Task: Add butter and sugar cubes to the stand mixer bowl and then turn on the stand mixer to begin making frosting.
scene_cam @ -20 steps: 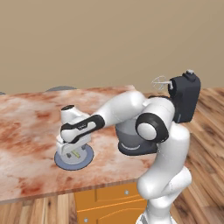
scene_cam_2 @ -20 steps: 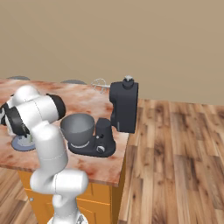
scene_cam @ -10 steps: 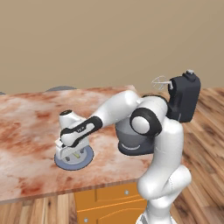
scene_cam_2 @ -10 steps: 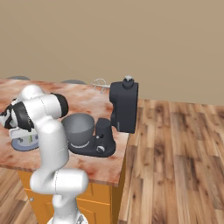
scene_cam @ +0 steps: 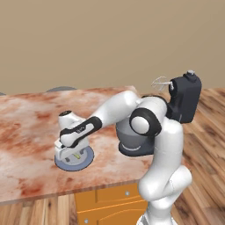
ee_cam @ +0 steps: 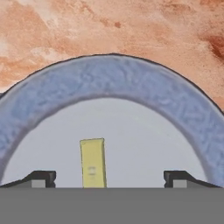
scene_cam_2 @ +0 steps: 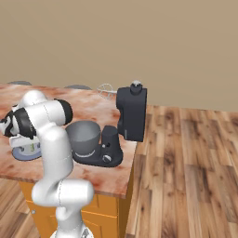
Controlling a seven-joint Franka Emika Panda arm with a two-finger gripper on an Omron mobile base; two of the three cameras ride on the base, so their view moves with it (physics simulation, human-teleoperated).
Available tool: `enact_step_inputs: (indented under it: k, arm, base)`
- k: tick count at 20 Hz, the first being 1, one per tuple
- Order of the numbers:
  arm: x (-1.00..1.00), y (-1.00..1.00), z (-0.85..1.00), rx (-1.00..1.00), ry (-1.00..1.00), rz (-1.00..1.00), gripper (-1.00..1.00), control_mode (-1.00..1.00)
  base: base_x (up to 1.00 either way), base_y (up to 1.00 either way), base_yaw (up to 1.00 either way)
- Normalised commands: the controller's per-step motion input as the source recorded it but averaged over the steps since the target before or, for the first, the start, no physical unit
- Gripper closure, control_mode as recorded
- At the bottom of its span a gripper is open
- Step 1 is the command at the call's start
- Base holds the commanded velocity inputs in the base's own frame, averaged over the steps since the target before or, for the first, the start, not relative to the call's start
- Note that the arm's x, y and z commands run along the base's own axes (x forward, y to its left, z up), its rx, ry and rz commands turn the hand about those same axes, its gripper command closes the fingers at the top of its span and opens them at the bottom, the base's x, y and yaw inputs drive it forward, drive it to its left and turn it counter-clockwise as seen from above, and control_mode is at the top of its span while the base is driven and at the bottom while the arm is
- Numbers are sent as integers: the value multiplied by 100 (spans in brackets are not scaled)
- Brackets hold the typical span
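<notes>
The pale-yellow butter (ee_cam: 93, 162) lies on a flat blue-grey plate (ee_cam: 113, 81), upright in the hand view and a little left of centre. My gripper (ee_cam: 110, 178) is open, pointing straight down over the plate, with one dark fingertip on each side of the butter and a clear gap to both. From the left base view the gripper (scene_cam: 70, 154) hovers just above the plate (scene_cam: 83, 163). The sugar cubes are hidden. The grey stand mixer bowl (scene_cam_2: 83, 136) sits on the black stand mixer (scene_cam_2: 131, 114), whose head is tilted up with the whisk out.
The plate (scene_cam_2: 21, 155) sits near the front edge of the reddish marble counter (scene_cam: 30, 118). My arm reaches leftward across in front of the mixer bowl (scene_cam: 125, 137). Wooden floor lies to the right of the counter.
The hand has sunk slightly toward the plate and the elbow has shifted a little left. The jaws stay open; the butter has not moved.
</notes>
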Motion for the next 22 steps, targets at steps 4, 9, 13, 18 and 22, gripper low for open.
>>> enact_step_inputs:
  k: [4,9,13,18,22]
  arm:
    - [0,0,-50,0,0,0,100,-100]
    - [0,-3,-48,0,0,0,100,-100]
    - [0,-37,-42,1,0,4,100,-100]
    - [0,-68,-44,6,0,21,100,-100]
    - [0,-56,-46,5,0,20,100,-100]
  base:
    - [0,0,0]
    - [0,0,0]
    - [0,0,0]
    - [0,0,0]
    - [0,0,0]
